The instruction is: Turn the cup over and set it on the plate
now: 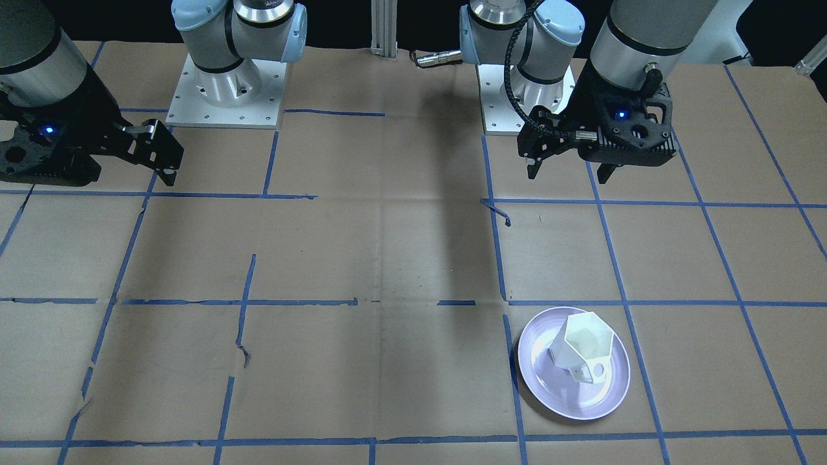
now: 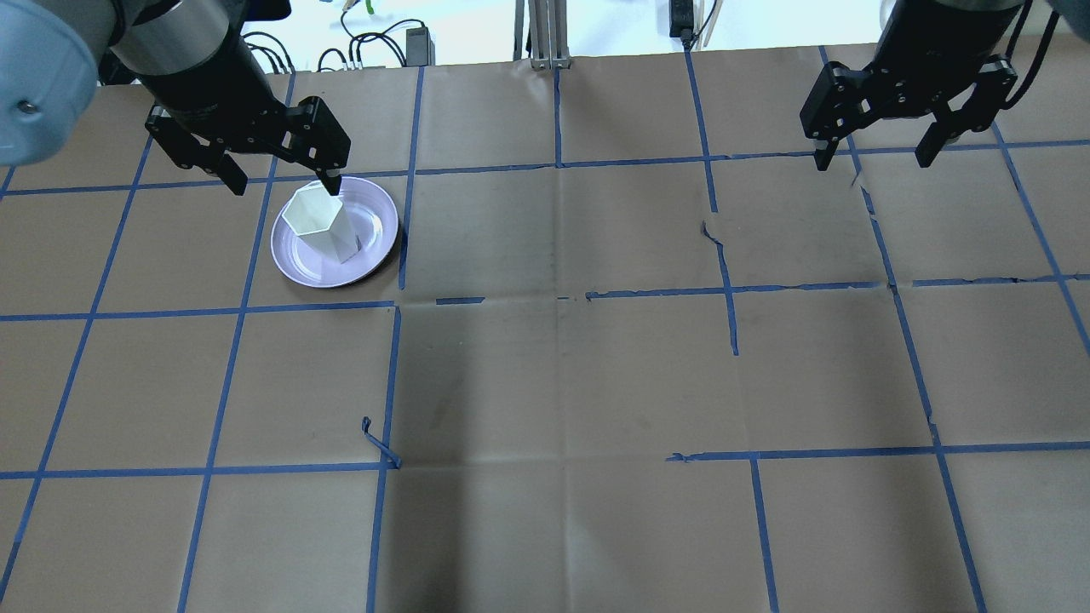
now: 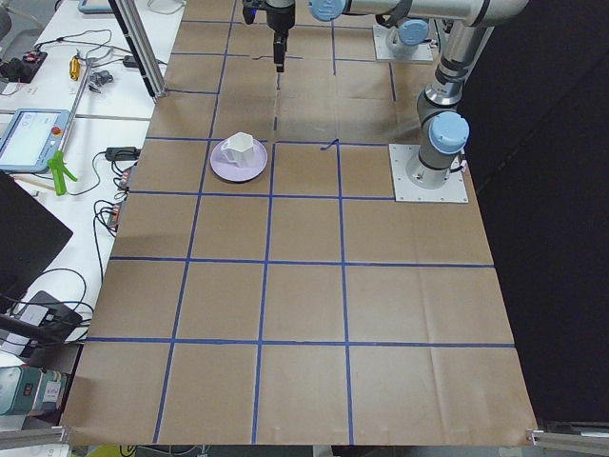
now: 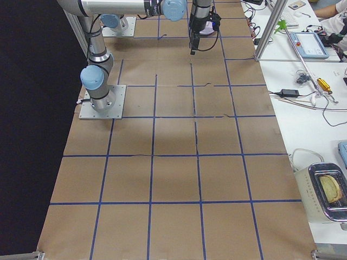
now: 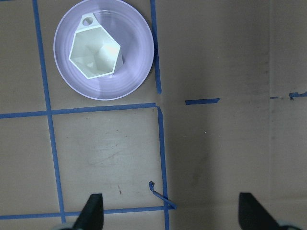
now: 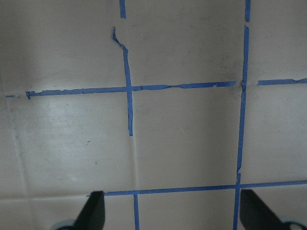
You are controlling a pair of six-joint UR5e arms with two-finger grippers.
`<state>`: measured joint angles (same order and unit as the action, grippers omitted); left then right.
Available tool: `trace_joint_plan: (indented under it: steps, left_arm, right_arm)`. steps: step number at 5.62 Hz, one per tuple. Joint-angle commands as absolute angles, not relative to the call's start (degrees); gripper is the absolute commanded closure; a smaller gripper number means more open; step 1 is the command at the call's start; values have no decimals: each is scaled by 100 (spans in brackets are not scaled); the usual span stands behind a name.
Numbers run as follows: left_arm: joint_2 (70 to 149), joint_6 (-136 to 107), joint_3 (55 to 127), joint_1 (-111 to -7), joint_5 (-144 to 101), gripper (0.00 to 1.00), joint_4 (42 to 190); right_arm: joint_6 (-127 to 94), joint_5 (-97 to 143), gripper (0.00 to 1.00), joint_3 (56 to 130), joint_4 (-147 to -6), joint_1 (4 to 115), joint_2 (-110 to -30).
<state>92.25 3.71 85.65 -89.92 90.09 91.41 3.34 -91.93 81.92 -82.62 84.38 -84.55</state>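
Now cup [image 2: 319, 223] stands on plate [image 2: 294, 266], near middle. Long way runs up and down, open mouth on top. Handle points away from robot. Left gripper [image 2: 283, 185] hangs high, fingers wide apart, holding nothing. Right gripper [image 2: 871, 160] far off, fingers apart too.

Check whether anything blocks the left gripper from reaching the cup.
Nothing visible does. The cup stands open side up on the plate, and only taped paper lies between it and the open left gripper.
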Motion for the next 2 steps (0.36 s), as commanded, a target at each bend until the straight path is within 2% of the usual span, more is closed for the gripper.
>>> trace_joint_plan:
  steps: [1,2]
  left_arm:
    - [9176,413,8622,-8974,9009,2,9141]
    - [9176,422,8657,-8965,9044,2,9123]
  right_arm:
    - [334,-9193,0,8191,-8262,8438,-8455]
    - [334,-9193,0,8191,-8262,8438,-8455]
